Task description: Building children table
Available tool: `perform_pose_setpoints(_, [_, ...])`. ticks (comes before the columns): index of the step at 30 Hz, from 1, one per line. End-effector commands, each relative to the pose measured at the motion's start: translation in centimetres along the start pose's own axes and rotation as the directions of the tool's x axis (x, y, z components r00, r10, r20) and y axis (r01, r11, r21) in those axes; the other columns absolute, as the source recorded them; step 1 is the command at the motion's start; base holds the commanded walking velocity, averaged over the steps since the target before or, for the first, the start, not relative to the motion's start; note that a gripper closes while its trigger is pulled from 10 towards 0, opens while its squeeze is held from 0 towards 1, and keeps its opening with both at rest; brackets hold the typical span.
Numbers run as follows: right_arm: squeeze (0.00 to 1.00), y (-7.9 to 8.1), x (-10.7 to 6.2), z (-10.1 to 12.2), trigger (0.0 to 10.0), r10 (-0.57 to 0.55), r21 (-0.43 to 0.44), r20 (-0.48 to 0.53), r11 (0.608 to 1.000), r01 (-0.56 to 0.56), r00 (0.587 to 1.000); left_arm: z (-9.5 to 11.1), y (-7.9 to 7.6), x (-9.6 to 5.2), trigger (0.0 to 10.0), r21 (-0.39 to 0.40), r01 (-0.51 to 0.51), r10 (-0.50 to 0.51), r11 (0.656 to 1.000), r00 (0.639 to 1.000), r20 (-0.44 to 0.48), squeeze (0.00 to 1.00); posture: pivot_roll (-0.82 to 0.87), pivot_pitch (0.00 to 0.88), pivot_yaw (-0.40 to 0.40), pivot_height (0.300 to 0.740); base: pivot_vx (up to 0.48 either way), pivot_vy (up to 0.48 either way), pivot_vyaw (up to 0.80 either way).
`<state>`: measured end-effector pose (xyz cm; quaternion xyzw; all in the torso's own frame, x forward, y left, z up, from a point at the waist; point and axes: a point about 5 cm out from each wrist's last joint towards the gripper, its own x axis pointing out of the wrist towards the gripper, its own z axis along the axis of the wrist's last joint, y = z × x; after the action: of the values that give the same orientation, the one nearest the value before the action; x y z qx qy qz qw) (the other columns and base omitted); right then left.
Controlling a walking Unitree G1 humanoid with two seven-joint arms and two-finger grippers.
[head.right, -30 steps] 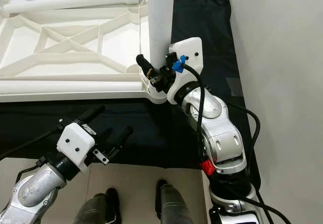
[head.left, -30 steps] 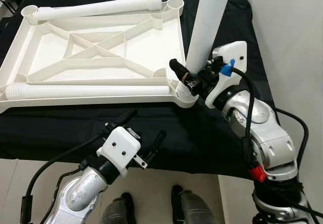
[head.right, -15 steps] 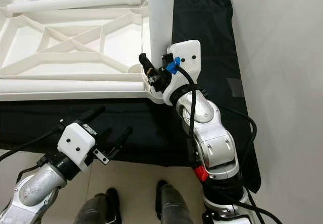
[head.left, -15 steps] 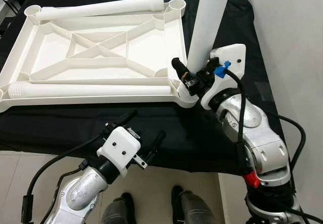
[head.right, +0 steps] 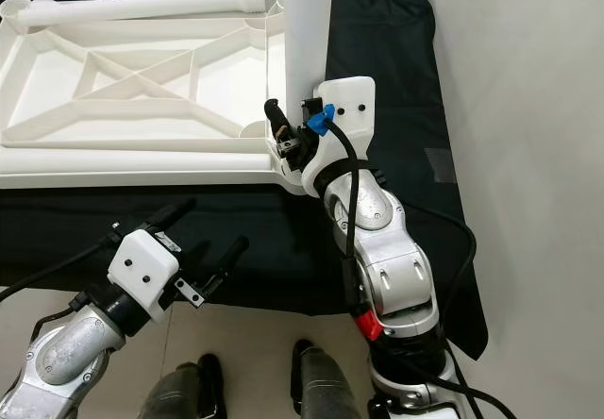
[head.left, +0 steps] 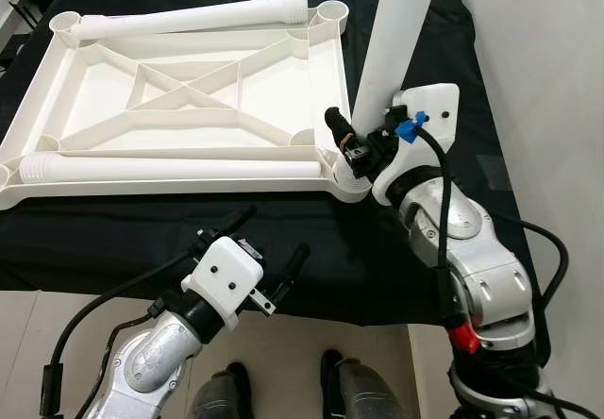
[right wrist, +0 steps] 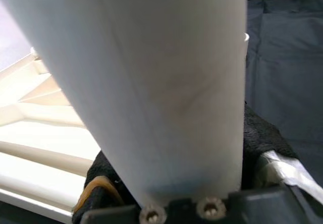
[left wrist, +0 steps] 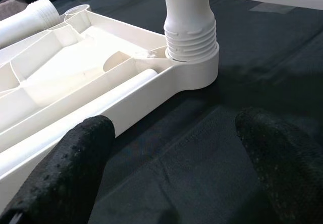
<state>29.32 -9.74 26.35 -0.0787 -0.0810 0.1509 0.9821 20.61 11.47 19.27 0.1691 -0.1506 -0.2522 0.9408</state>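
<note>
A white plastic table top (head.left: 189,108) lies upside down on a black cloth, ribs facing up. A white table leg (head.left: 396,41) stands upright in its near right corner socket (left wrist: 194,67). My right gripper (head.left: 363,145) is shut on this leg just above the socket; the leg's smooth tube (right wrist: 151,82) sits close between the black fingers (right wrist: 257,133). Two more white legs lie on the top, one along the far edge (head.left: 189,18), one along the near edge (head.left: 170,167). My left gripper (head.left: 269,254) hovers open below the table's front edge.
The black cloth (head.left: 377,249) covers the work table and hangs over its front edge. A pale wall (head.left: 547,79) rises close on the right. A person's feet (head.left: 344,381) show on the floor below.
My right forearm has swung slightly, its wrist shifting a little left while still holding the upright leg. The left arm has not moved.
</note>
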Motion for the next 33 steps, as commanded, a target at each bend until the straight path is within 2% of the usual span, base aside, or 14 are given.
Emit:
perform_pose_setpoints(1, [0.00,0.5,-0.2,-4.5,10.0,0.009,0.027,-0.244,1.000,-0.002,0.970,-0.4,-0.1,-0.3,10.0,0.006,0.006,-0.006,1.000,1.000,-0.019,0.00,-0.04,0.321,-0.025,0.740,0.000,0.000,0.00])
perform_pose_setpoints(7, [0.00,0.7,-0.2,-4.5,10.0,0.008,0.032,-0.241,0.999,-0.001,0.970,0.1,1.1,-0.2,10.0,0.055,-0.058,0.058,0.997,0.998,-0.005,0.00,-0.03,0.311,-0.023,0.740,0.000,0.000,0.00])
perform_pose_setpoints(9, [0.00,0.8,-0.1,-4.5,10.0,0.009,0.035,-0.239,0.999,-0.001,0.971,1.1,3.1,0.3,10.0,0.086,-0.128,0.126,0.988,0.991,0.033,0.00,-0.03,0.303,-0.024,0.740,0.000,0.000,0.00])
perform_pose_setpoints(10, [0.00,0.8,-0.1,-4.5,10.0,0.009,0.035,-0.239,0.999,-0.001,0.971,1.1,3.1,0.3,10.0,0.086,-0.128,0.126,0.988,0.991,0.033,0.00,-0.03,0.303,-0.024,0.740,0.000,0.000,0.00])
perform_pose_setpoints(12, [0.00,0.9,0.0,-4.4,10.0,0.010,0.036,-0.238,0.999,-0.002,0.971,2.3,4.7,1.0,10.0,0.091,-0.166,0.159,0.982,0.984,0.082,0.00,-0.03,0.303,-0.024,0.740,0.000,0.000,0.00])
perform_pose_setpoints(13, [0.00,0.9,0.0,-4.4,10.0,0.010,0.036,-0.238,0.999,-0.002,0.971,2.3,4.7,1.0,10.0,0.091,-0.166,0.159,0.982,0.984,0.082,0.00,-0.03,0.303,-0.024,0.740,0.000,0.000,0.00])
perform_pose_setpoints(15, [0.00,1.0,0.1,-4.3,10.0,0.014,0.039,-0.233,0.999,-0.005,0.972,5.3,6.4,2.6,10.0,0.047,-0.154,0.142,0.987,0.969,0.201,0.00,-0.02,0.298,-0.023,0.740,0.000,0.000,0.00])
perform_pose_setpoints(16, [0.00,1.0,0.1,-4.3,10.0,0.014,0.039,-0.233,0.999,-0.005,0.972,5.3,6.4,2.6,10.0,0.047,-0.154,0.142,0.987,0.969,0.201,0.00,-0.02,0.298,-0.023,0.740,0.000,0.000,0.00])
perform_pose_setpoints(18, [0.00,1.1,0.1,-4.2,10.0,0.015,0.040,-0.230,0.999,-0.006,0.973,7.7,7.0,3.8,10.0,-0.012,-0.096,0.095,0.995,0.951,0.296,0.00,-0.02,0.298,-0.023,0.740,0.000,0.000,0.00])
perform_pose_setpoints(22, [0.00,1.1,0.2,-4.2,10.0,0.015,0.042,-0.229,0.999,-0.006,0.973,9.5,7.1,4.9,10.0,-0.069,0.003,0.023,0.998,0.925,0.380,0.00,-0.02,0.299,-0.028,0.740,0.000,0.000,0.00])
perform_pose_setpoints(24, [0.00,1.2,0.3,-4.2,10.0,0.018,0.046,-0.227,0.999,-0.007,0.974,10.8,7.6,6.4,10.0,-0.128,0.103,-0.035,0.986,0.892,0.450,0.00,-0.02,0.298,-0.028,0.740,0.000,0.000,0.00])
perform_pose_setpoints(28, [0.00,1.3,0.3,-4.1,10.0,0.019,0.049,-0.225,0.999,-0.008,0.974,11.3,7.9,7.2,10.0,-0.140,0.156,-0.073,0.978,0.880,0.469,0.00,-0.02,0.298,-0.027,0.740,0.000,0.000,0.00])
perform_pose_setpoints(32, [0.00,1.7,0.4,-4.0,10.0,0.024,0.057,-0.219,0.998,-0.011,0.975,14.4,7.8,9.0,10.0,-0.098,0.328,-0.229,0.940,0.815,0.532,0.00,-0.02,0.297,-0.025,0.740,0.000,0.000,0.00])
perform_pose_setpoints(33, [0.00,1.7,0.4,-4.0,10.0,0.024,0.057,-0.219,0.998,-0.011,0.975,14.4,7.8,9.0,10.0,-0.098,0.328,-0.229,0.940,0.815,0.532,0.00,-0.02,0.297,-0.025,0.740,0.000,0.000,0.00])
